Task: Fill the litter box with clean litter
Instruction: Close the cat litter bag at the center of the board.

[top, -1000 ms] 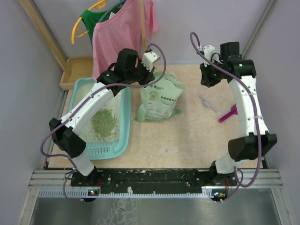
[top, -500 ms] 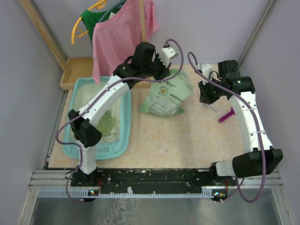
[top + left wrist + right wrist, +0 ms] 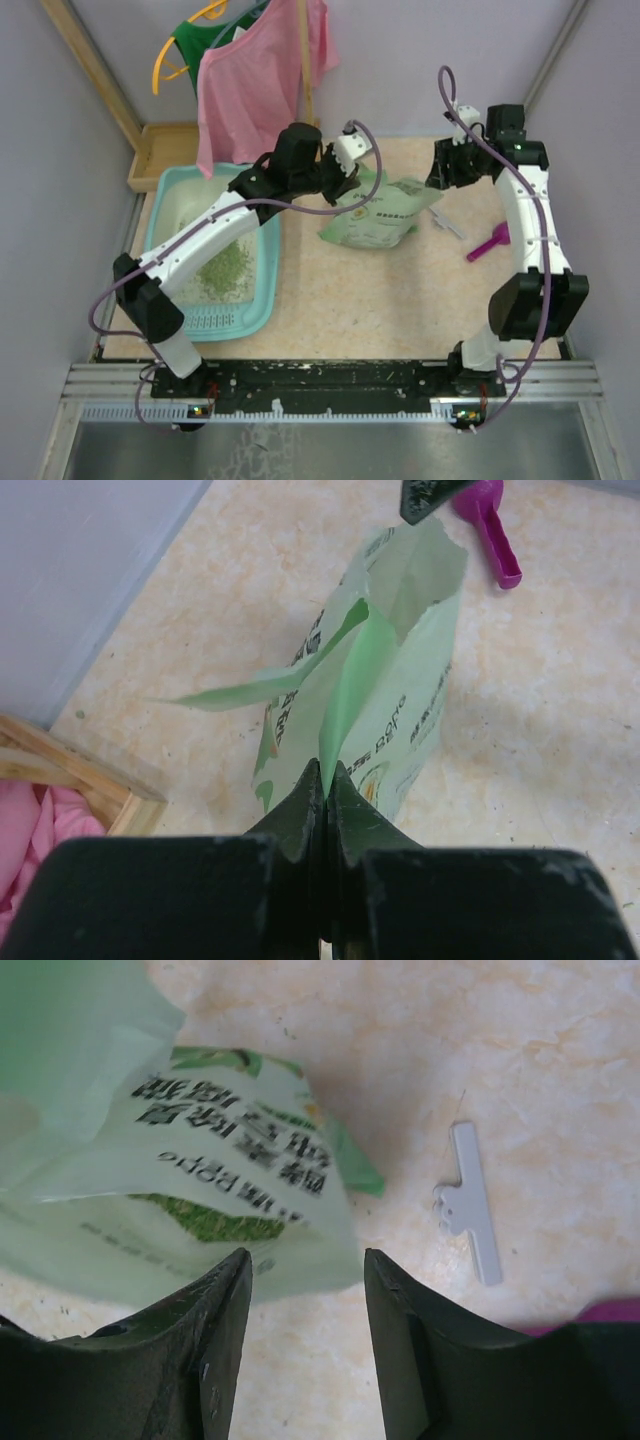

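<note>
Two wrist-view details: left fingers (image 3: pixel 298 815) tight on bag (image 3: pixel 405 715), right fingers (image 3: pixel 215 1350) wide.

Beige table (image 3: pixel 400 290), litter box (image 3: pixel 270 270) at left, green bag (image 3: pixel 385 215) mid-table, white clip (image 3: pixel 449 226) and magenta scoop (image 3: pixel 490 243) at right

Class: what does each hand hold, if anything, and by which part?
The left hand pinches the bag by a thin fold at its torn mouth. The right hand is open, holding nothing.

Lab test booth: plain partition walls (image 3: pixel 50 250), arms (image 3: pixel 200 225) on aluminium rail (image 3: pixel 90 385).
</note>
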